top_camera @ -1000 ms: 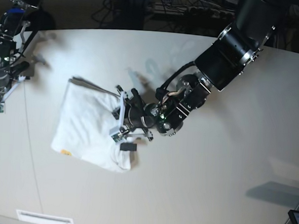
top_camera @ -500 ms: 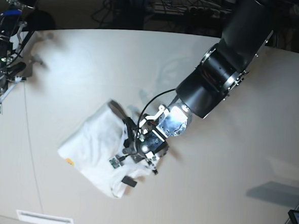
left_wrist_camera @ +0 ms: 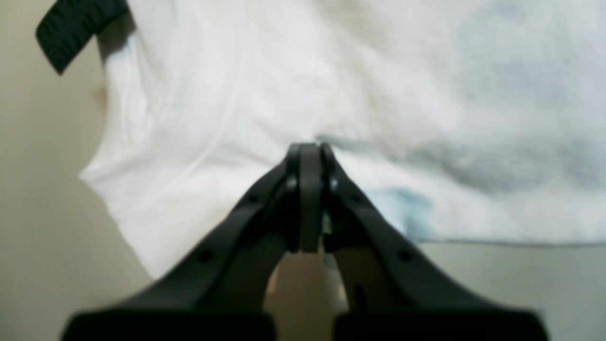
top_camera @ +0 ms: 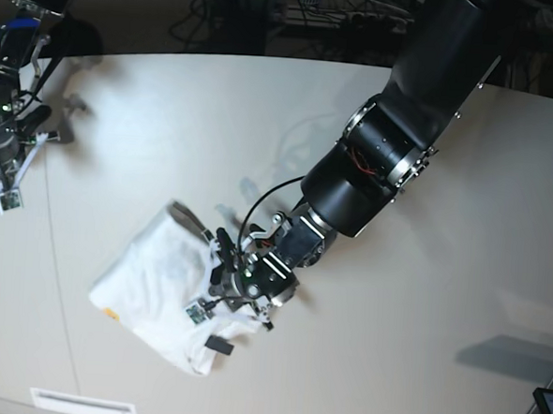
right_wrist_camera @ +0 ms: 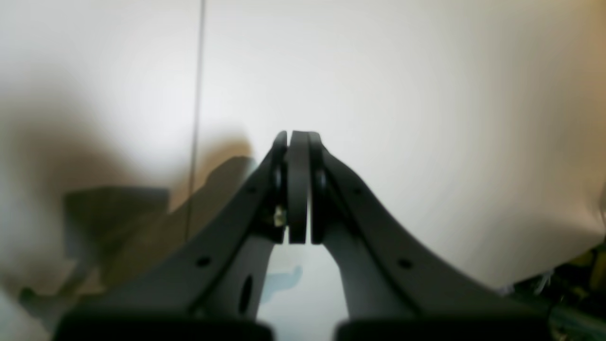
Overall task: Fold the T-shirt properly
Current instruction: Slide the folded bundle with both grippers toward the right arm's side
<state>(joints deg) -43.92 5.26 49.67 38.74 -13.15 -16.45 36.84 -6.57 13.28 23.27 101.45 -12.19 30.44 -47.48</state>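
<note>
The T-shirt (top_camera: 149, 288) lies folded into a white bundle at the front left of the table, with a small orange spot of print at its left corner. In the left wrist view the T-shirt (left_wrist_camera: 293, 80) fills the top, with faint blue print showing through the cloth. My left gripper (top_camera: 205, 301) (left_wrist_camera: 307, 151) is shut, its tips resting on the shirt's right part; no fabric shows between the jaws. My right gripper (top_camera: 4, 186) (right_wrist_camera: 297, 137) is shut and empty over bare table at the far left, well away from the shirt.
A small black strap (top_camera: 217, 344) (left_wrist_camera: 75, 28) lies by the shirt's near corner. The left arm's bulky body (top_camera: 382, 167) reaches across the table's middle. A white label (top_camera: 81, 404) sits at the front edge, a tablet corner (top_camera: 550, 411) at lower right.
The left gripper has swept toward the front left, and the folded shirt has slid and turned with it. The right arm has barely shifted.
</note>
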